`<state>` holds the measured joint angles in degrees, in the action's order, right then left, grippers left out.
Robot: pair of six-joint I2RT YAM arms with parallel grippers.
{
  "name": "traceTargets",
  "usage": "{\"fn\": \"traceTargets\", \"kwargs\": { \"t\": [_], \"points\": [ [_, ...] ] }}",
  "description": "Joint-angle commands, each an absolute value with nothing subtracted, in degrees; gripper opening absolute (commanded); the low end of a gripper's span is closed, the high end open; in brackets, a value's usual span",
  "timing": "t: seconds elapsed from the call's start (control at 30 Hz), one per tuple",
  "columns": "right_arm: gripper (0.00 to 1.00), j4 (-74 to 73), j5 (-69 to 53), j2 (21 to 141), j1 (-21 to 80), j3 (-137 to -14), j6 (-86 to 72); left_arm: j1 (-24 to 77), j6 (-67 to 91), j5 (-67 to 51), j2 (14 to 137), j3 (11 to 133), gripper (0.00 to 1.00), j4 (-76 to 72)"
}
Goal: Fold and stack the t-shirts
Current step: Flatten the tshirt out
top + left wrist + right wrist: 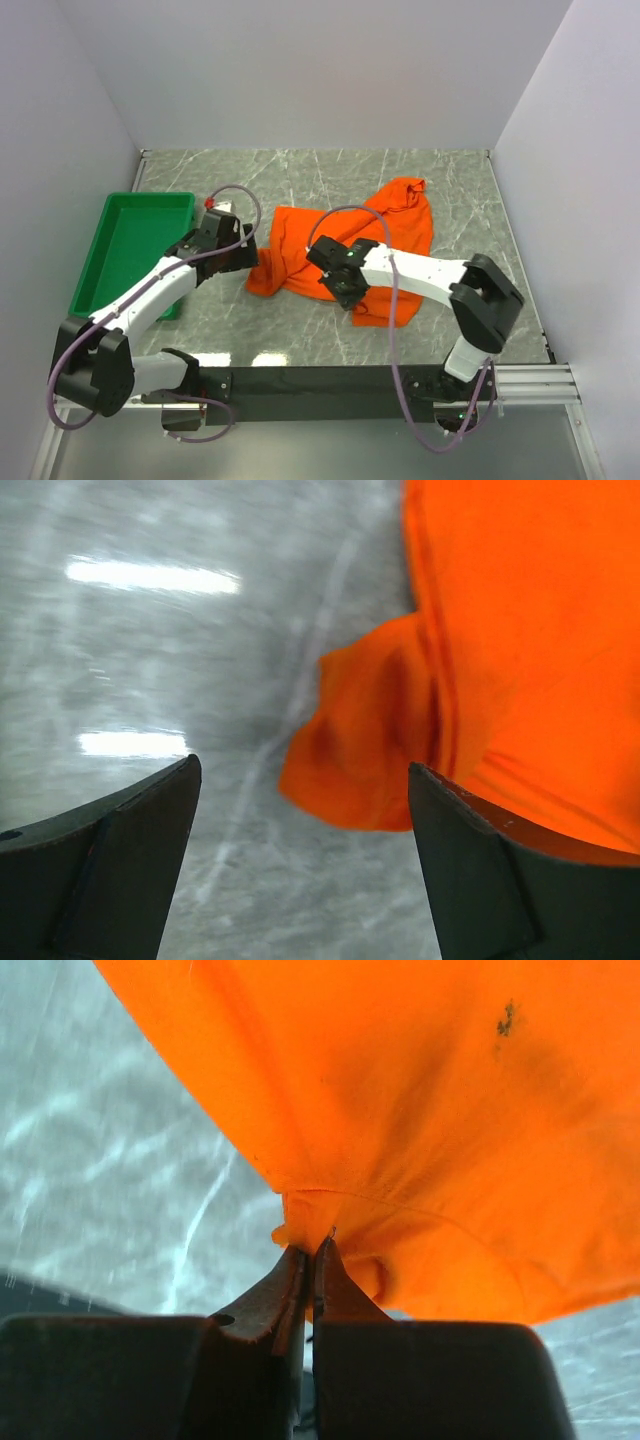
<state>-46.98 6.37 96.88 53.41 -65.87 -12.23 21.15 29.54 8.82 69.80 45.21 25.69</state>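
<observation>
Grey marble-patterned table (330, 170): carries everything. Bright orange short-sleeved cloth t-shirt (400, 220): one only, unfolded, rumpled, across table centre seen from above. Long axis runs from 8 o'clock, where a bunched end lies, to 1 o'clock, with a further flap hanging toward 5 o'clock. Green rectangular plastic tray (130, 250): at the table's 9 o'clock side, well apart from the shirt. No cloth shows in its visible part; the left arm crosses its near right part. Right gripper (312, 1248): fingers together, pinched on a seamed fold of the shirt, cloth fanning up and away toward 12 o'clock in its own camera. From overhead this grip sits on the shirt's near-left area. Left gripper (302, 770): fingers wide apart, nothing between them. It sits just beside the bunched 8 o'clock end, and the cloth lies toward 3 o'clock from it overhead. In its wrist view the orange lobe is at 1 o'clock, with the right-hand finger at the cloth's edge and the left-hand finger over bare marble. Judgement: the left arm is nearer that end, so the coming move turns on it shifting toward 3 o'clock to straddle the lobe. Folding not yet begun.
</observation>
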Motion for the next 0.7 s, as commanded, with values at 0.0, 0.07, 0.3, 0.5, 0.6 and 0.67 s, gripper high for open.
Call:
{"fn": "traceTargets", "kwargs": {
  "t": [0.0, 0.07, 0.3, 0.5, 0.6, 0.67],
  "points": [
    [0.00, -49.13, 2.99, 92.03, 53.00, -63.38, -13.10, 23.28, 31.19, 1.41, 70.75, 44.56, 0.89, 23.29],
    [0.00, -48.78, 0.19, 91.15, 53.00, -61.70, -12.40, 25.48, 32.95, -0.34, 70.84, 44.39, 0.89, 22.24],
    [0.00, -52.55, -11.15, 88.86, 54.22, -58.28, -10.55, 26.54, 38.50, -0.18, 73.90, 46.66, 0.88, 20.39],
    [0.08, -53.18, -17.40, 84.73, 54.84, -59.14, -9.58, 26.54, 37.18, 1.93, 80.40, 49.65, 0.88, 19.51],
    [0.28, -52.82, -15.39, 83.06, 52.66, -60.99, -9.84, 26.46, 35.77, 3.42, 83.57, 51.50, 0.88, 19.34],
    [0.38, -52.12, -13.10, 82.36, 50.72, -61.52, -10.72, 26.54, 34.55, 4.22, 85.16, 53.60, 0.88, 19.42]
  ]
}}
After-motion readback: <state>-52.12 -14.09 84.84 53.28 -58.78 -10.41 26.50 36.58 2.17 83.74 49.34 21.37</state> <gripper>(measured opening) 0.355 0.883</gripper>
